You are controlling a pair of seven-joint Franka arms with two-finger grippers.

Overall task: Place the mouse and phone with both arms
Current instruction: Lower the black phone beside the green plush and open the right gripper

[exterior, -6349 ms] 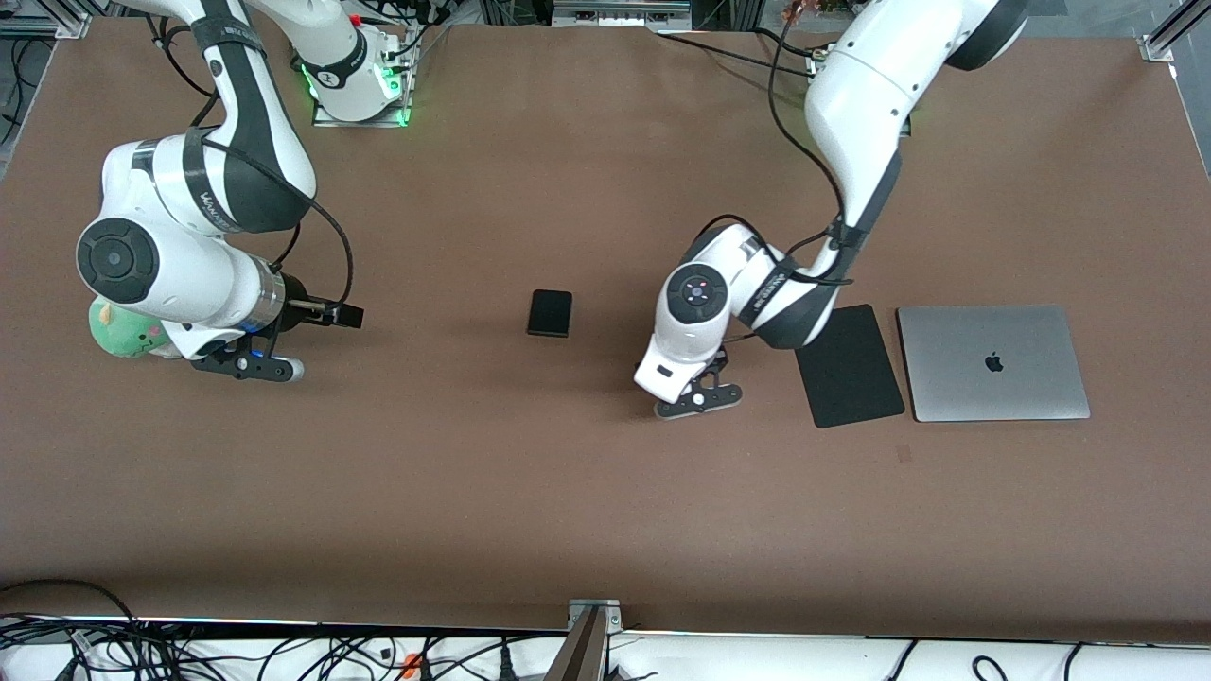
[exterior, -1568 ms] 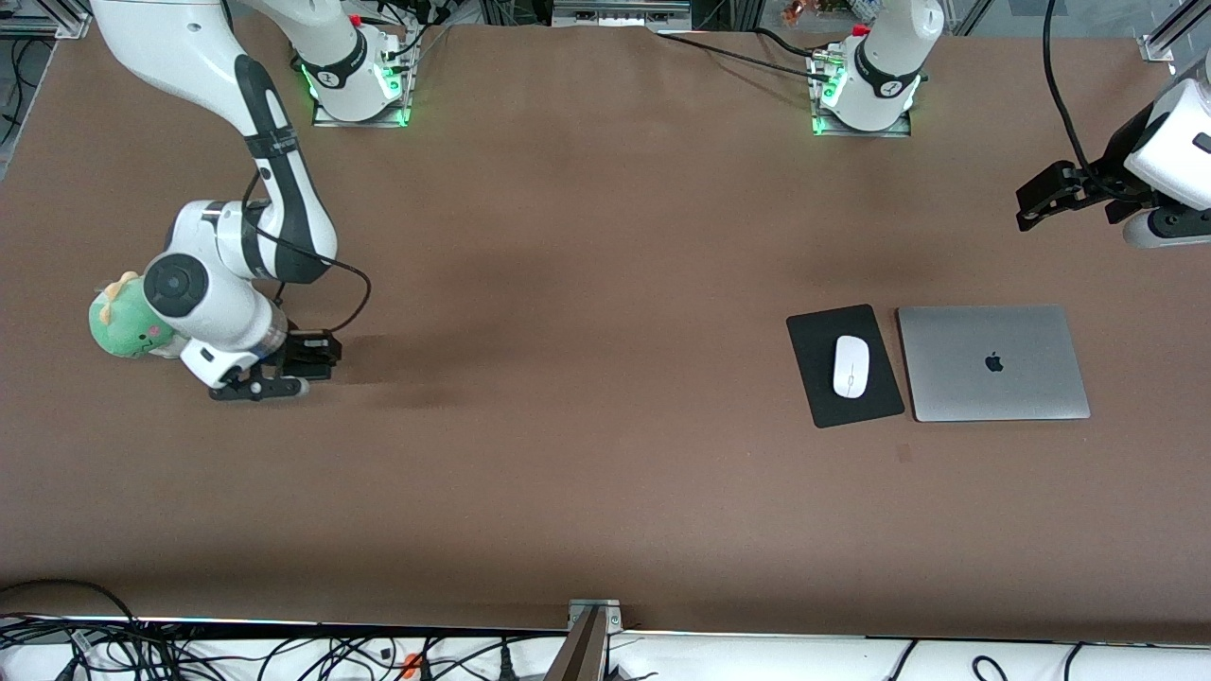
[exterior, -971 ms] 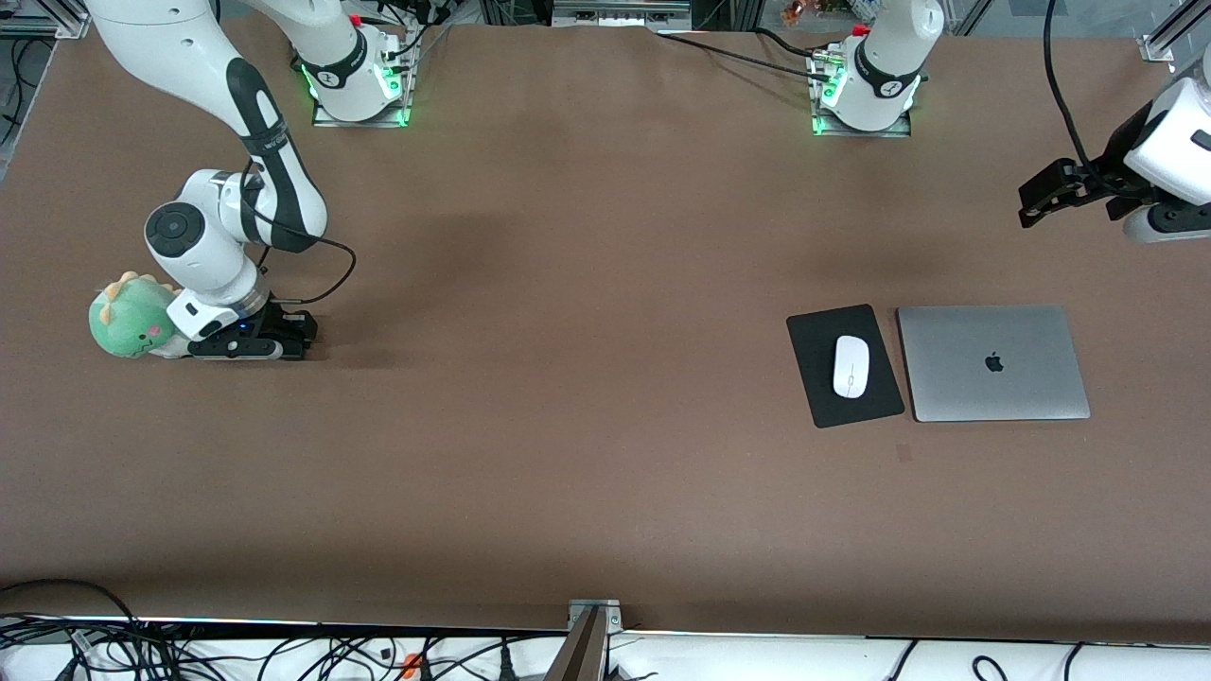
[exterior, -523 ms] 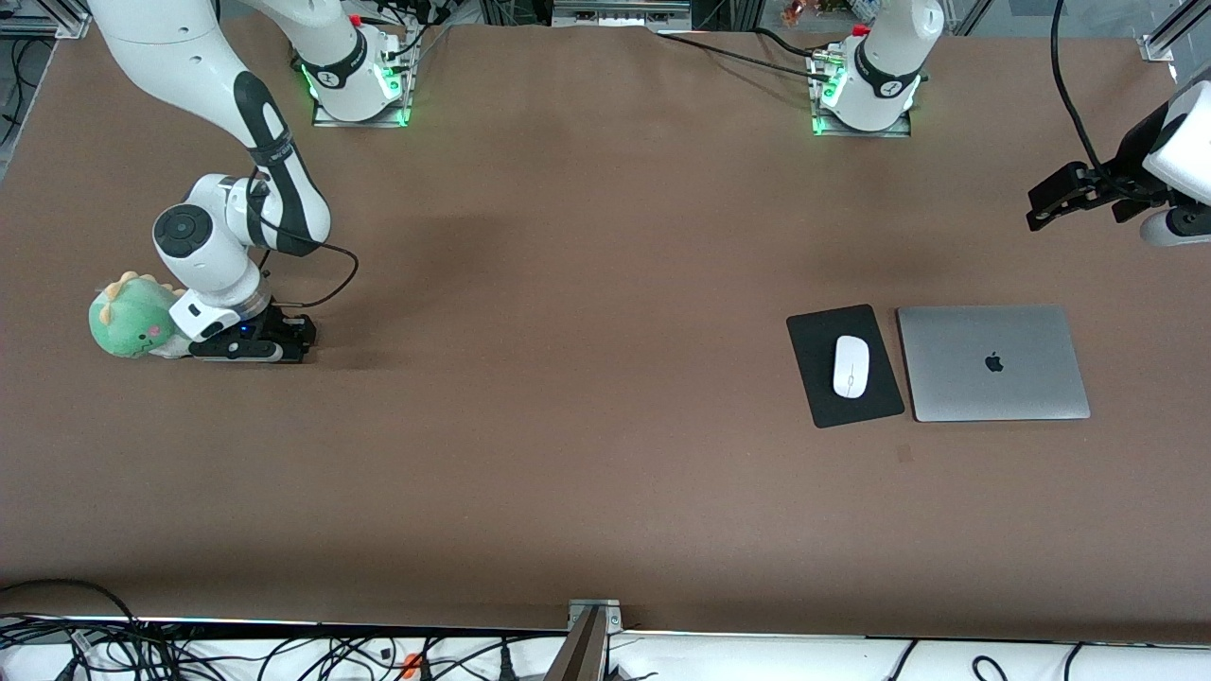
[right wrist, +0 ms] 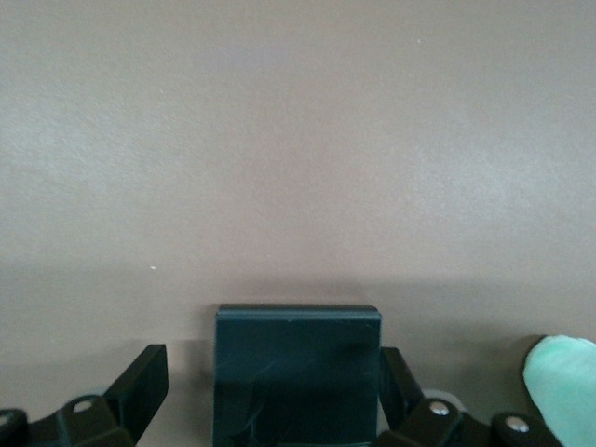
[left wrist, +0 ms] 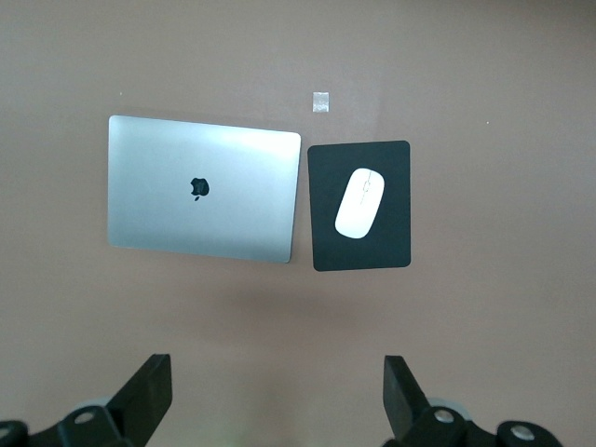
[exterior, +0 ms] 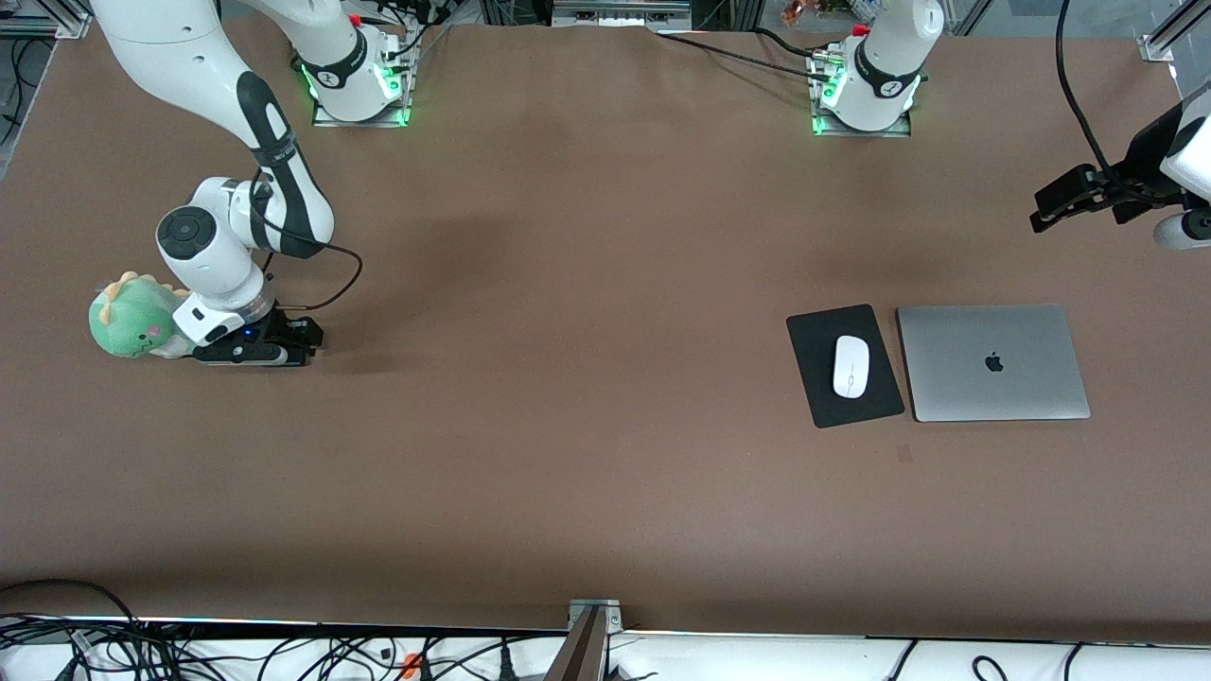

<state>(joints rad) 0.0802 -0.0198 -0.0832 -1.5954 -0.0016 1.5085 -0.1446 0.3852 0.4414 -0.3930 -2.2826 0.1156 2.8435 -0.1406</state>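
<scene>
The white mouse (exterior: 851, 366) lies on the black mouse pad (exterior: 814, 380) beside the laptop; it also shows in the left wrist view (left wrist: 360, 202). The black phone (right wrist: 296, 372) lies on the table next to the green plush, between the fingers of my right gripper (right wrist: 275, 365). That gripper is open, with a gap on one side of the phone. In the front view my right gripper (exterior: 284, 348) sits low at the table and covers most of the phone (exterior: 307, 333). My left gripper (exterior: 1060, 200) is open and empty, up over the left arm's end of the table.
A closed silver laptop (exterior: 993, 362) lies beside the mouse pad, toward the left arm's end. A green plush toy (exterior: 128, 317) sits against my right gripper's hand at the right arm's end. A small tape mark (exterior: 903, 454) lies nearer the front camera than the pad.
The mouse now lies on the pad. The phone has gone from mid-table to beside the plush with my right gripper. My left gripper has lifted away toward its end of the table.
</scene>
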